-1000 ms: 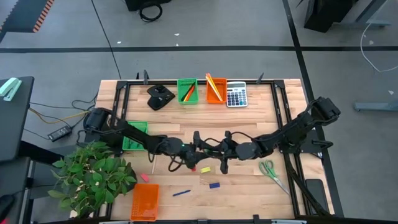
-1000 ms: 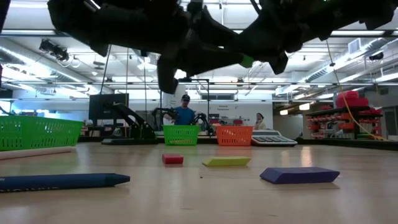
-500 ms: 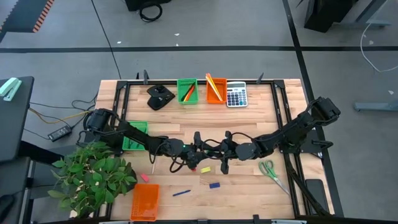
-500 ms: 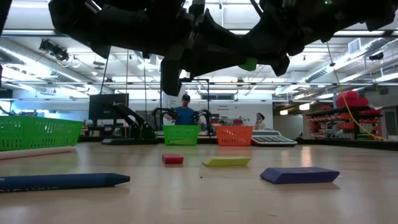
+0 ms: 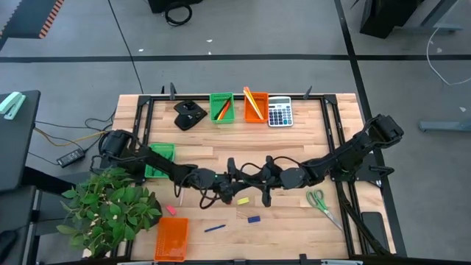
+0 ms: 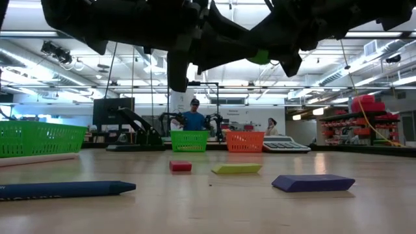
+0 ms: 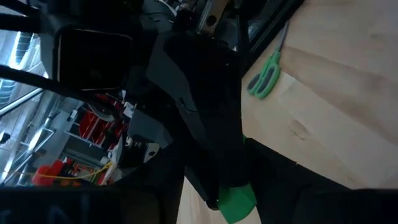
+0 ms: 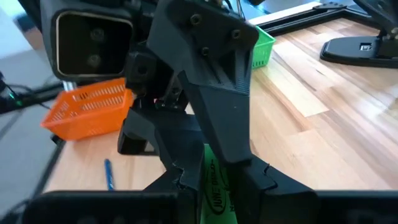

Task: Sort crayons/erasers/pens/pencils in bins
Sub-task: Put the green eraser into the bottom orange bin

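Observation:
Above the table's middle, my right gripper (image 5: 249,184) is shut on a green eraser (image 6: 260,57), reaching in from the right. My left gripper (image 5: 232,186) comes from the left and meets it nose to nose, right at the eraser; the arms hide whether it touches. On the table below lie red (image 6: 180,166), yellow (image 6: 237,168) and blue (image 6: 312,182) erasers, a pink eraser (image 5: 171,210) and a blue pen (image 5: 214,228). Two bins, green (image 5: 221,107) and orange (image 5: 255,105), stand at the far edge. Another green bin (image 5: 159,160) is at the left, another orange one (image 5: 172,239) near left. My right gripper pinches the green eraser's two narrow sides (image 8: 214,186) between its two fingers. It comes at it nearly level from the table's right. The eraser sticks out ahead of the fingers toward the left gripper and is lifted well clear of the table.
A grey calculator (image 5: 280,112) and a black object (image 5: 189,115) sit at the far edge. Green-handled scissors (image 5: 318,200) lie at the right. A potted plant (image 5: 110,206) overhangs the near left corner. People stand in the room beyond (image 6: 192,117).

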`<action>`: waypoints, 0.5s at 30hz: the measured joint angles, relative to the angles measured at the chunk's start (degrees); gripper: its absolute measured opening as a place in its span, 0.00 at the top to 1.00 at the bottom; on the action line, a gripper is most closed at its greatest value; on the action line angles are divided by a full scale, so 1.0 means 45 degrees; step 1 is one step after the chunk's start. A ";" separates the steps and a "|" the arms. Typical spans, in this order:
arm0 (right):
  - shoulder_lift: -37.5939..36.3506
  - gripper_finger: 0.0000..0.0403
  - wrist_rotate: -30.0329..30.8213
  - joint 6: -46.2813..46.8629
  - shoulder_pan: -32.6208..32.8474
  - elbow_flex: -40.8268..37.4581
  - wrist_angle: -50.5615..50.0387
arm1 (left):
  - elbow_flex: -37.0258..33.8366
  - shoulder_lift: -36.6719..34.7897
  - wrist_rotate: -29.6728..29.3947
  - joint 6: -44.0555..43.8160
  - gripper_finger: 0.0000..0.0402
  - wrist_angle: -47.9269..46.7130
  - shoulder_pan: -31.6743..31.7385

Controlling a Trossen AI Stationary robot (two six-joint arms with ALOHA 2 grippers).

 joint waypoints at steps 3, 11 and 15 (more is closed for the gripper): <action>0.0000 0.84 -0.0002 0.0370 0.0022 -0.0005 0.0502 | -0.0010 -0.0024 -0.0015 -0.0452 0.61 0.0132 -0.0028; -0.0033 0.84 0.0063 0.0637 0.0039 -0.0005 0.0543 | -0.0024 0.0019 -0.0822 -0.0846 0.71 0.0521 -0.0372; -0.0034 0.82 0.0073 0.0513 0.0034 -0.0005 0.0582 | -0.0010 0.0029 -0.1252 -0.0994 0.77 0.0537 -0.0457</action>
